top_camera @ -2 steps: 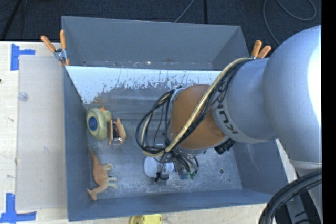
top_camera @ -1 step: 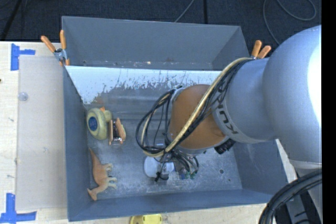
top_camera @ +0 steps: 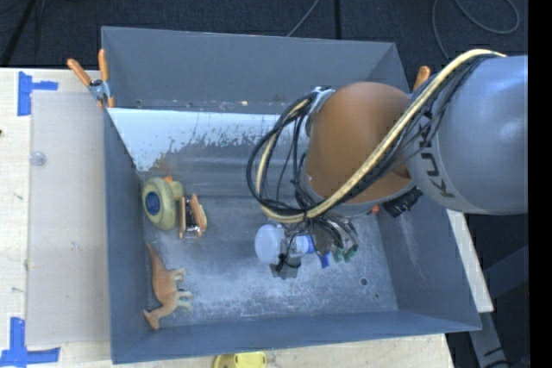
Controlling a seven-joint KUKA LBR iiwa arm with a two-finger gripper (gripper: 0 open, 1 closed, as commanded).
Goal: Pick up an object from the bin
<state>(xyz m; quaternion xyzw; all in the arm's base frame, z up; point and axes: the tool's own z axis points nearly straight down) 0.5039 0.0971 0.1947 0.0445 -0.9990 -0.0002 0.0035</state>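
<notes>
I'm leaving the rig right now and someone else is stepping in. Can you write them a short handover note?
Gripper: low in the grey bin, right of its middle, at a pale blue-white rounded thing. Whether it grips that thing cannot be told.
Other things, on the left: a round yellowish thing with a blue centre, a small orange-brown thing right beside it, and an orange toy animal near the front left corner.
Done: the arm is down in the bin.
Left: confirm a grasp, probably on the pale thing, then lift it out.
</notes>
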